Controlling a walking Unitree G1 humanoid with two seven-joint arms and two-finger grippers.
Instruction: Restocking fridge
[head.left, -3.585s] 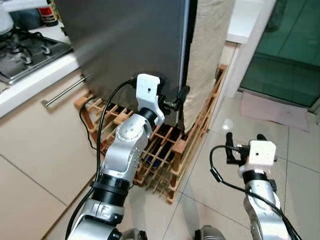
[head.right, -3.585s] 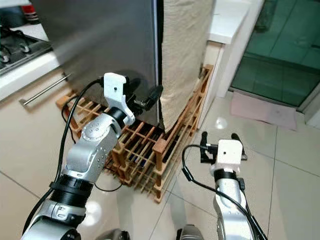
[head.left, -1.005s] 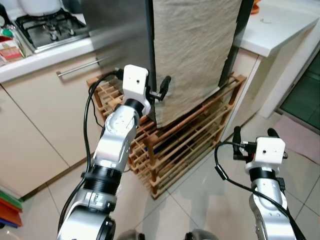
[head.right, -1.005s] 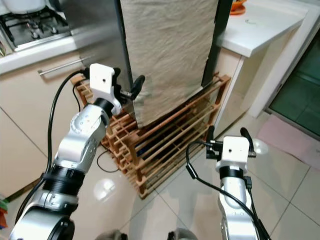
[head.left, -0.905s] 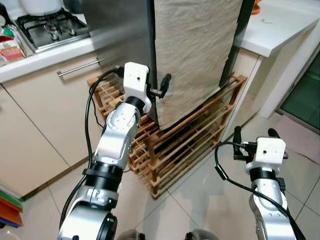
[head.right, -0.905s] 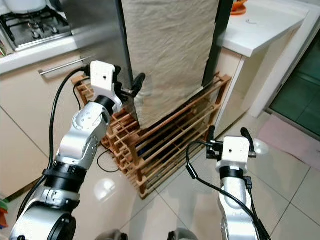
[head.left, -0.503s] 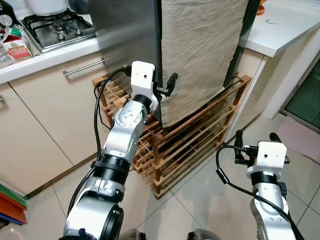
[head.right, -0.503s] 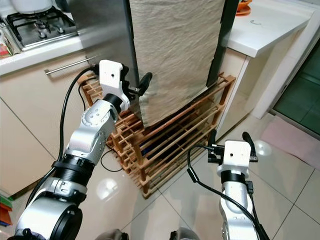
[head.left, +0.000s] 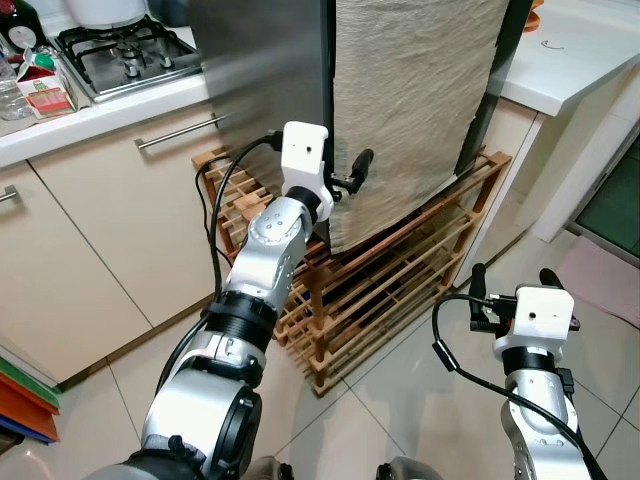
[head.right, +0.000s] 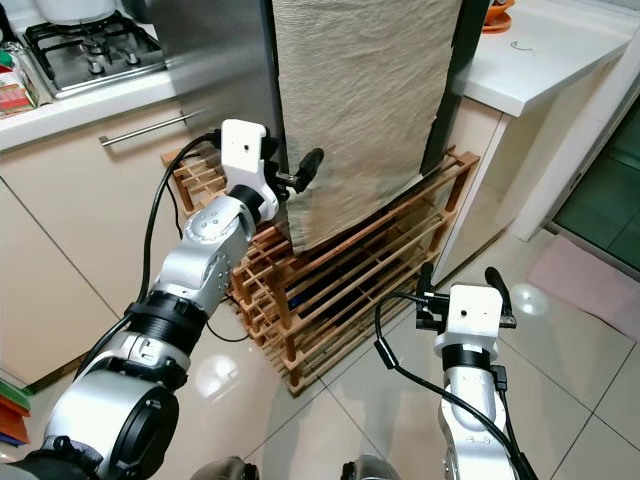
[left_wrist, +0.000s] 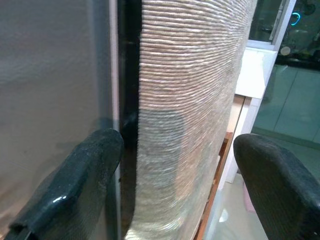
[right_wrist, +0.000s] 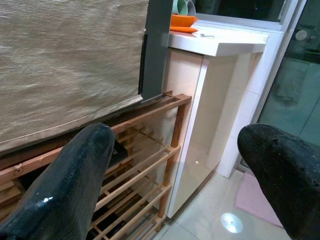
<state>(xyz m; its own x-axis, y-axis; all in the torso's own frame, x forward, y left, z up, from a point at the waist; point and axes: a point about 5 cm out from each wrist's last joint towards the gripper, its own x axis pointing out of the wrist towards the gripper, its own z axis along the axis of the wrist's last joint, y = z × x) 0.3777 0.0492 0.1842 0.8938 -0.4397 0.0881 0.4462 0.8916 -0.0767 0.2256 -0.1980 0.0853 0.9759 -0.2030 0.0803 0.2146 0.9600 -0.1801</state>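
left pincer at fridge edge

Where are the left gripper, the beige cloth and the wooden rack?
left gripper (head.left: 345, 180), left eye view, midway between its fingertips.
beige cloth (head.left: 410, 95), left eye view, middle of the hanging fabric.
wooden rack (head.right: 345, 300), right eye view, front slats.

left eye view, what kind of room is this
Most likely a home kitchen: a gas hob set in a white counter, cream cabinets with bar handles, and a tall steel fridge on a wooden rack.
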